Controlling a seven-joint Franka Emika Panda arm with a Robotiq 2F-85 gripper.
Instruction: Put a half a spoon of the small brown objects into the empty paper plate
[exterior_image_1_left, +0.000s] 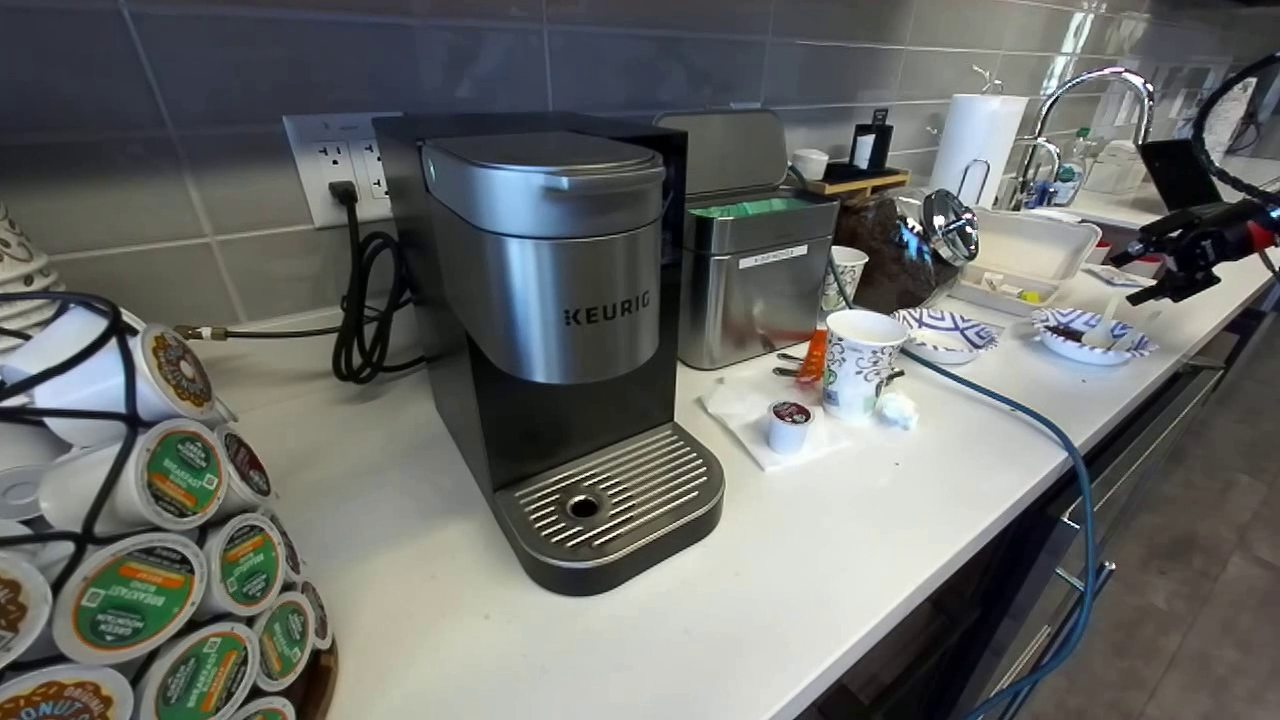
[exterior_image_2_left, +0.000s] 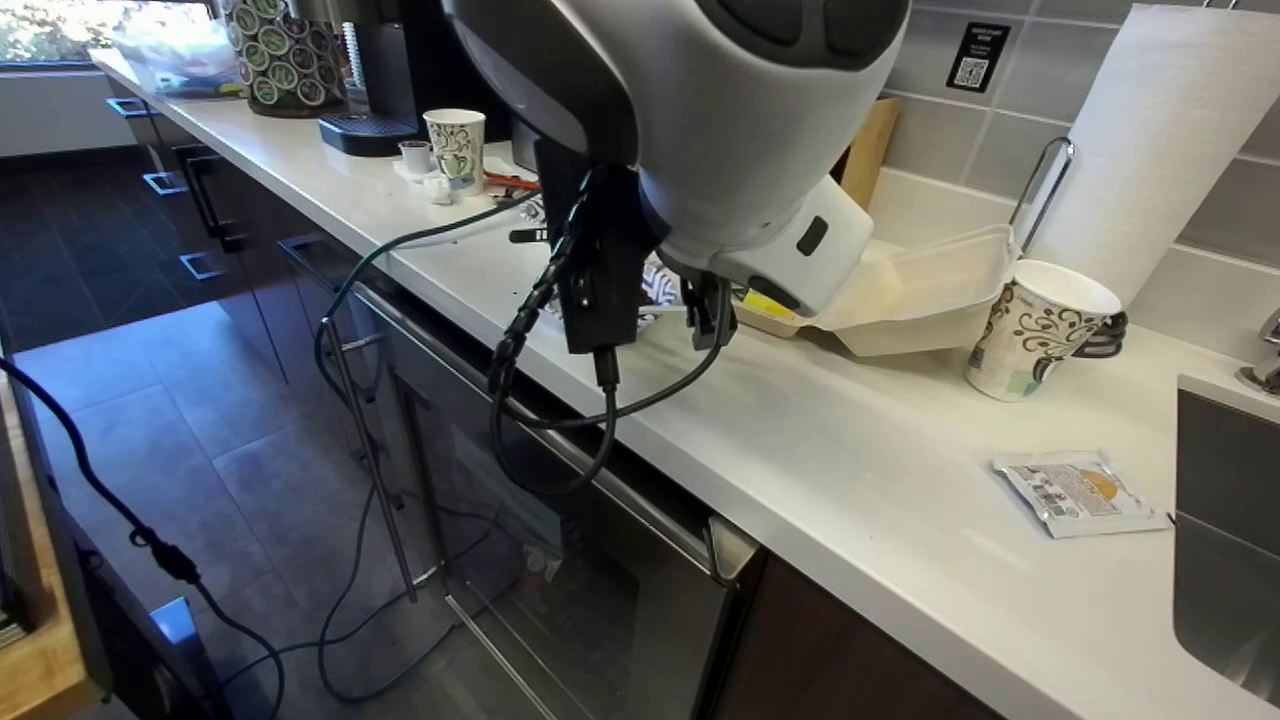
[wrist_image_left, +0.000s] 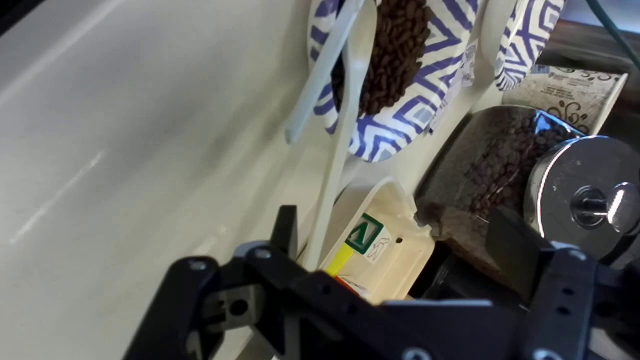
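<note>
A white paper plate with a blue-purple pattern (wrist_image_left: 385, 137) holds small brown beans (wrist_image_left: 400, 55); it also shows in an exterior view (exterior_image_1_left: 1100, 350). A white spoon (wrist_image_left: 345, 117) rests its bowl on the beans, its handle reaching over the rim toward my left finger, where its end is hidden. A second white utensil (wrist_image_left: 320, 75) lies beside it. Another patterned plate (wrist_image_left: 530, 40) is partly cut off; in an exterior view (exterior_image_1_left: 945, 340) it shows no beans. My gripper (wrist_image_left: 400, 235) is open and empty, above the counter and apart from the plate (exterior_image_1_left: 1135, 276).
A bean jar with a shiny lid (wrist_image_left: 500, 160) and an open takeout box with a block in it (wrist_image_left: 395, 265) stand near the plates. A paper cup (exterior_image_1_left: 862, 370), coffee machine (exterior_image_1_left: 560, 300) and blue cable (exterior_image_1_left: 1030, 410) share the counter. A packet (exterior_image_2_left: 1085, 490) lies by the sink.
</note>
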